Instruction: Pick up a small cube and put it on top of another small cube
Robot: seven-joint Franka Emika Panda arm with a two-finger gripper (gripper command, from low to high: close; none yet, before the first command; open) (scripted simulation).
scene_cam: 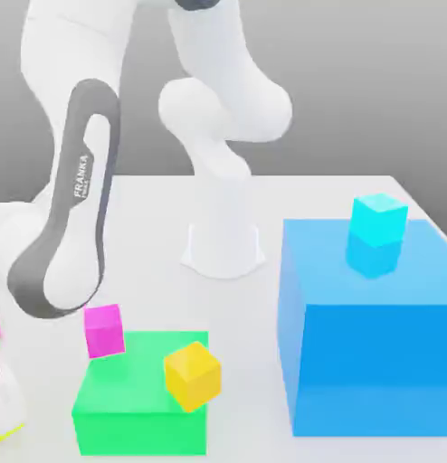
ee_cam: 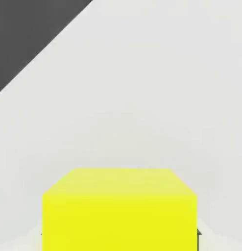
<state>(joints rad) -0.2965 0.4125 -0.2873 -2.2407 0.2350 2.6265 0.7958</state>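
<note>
The small cube (ee_cam: 119, 208), bright lemon-yellow, sits on the white table between the jaws of my gripper (ee_cam: 120, 234). Dark finger edges show at both of its sides, and the jaws stand shut on it. In the exterior view the hand is low at the left edge, with a sliver of the yellow small cube (scene_cam: 1, 436) under it. A deeper orange-yellow cube (scene_cam: 192, 375) rests on the right part of the green block (scene_cam: 128, 407). At that block's back left corner is a magenta cube (scene_cam: 104, 329).
A large blue block (scene_cam: 372, 344) stands at the exterior view's right with a cyan cube (scene_cam: 379, 220) on top. The arm's white base (scene_cam: 223, 244) rises at the middle back. The table's edge (ee_cam: 44, 46) shows beyond the small cube.
</note>
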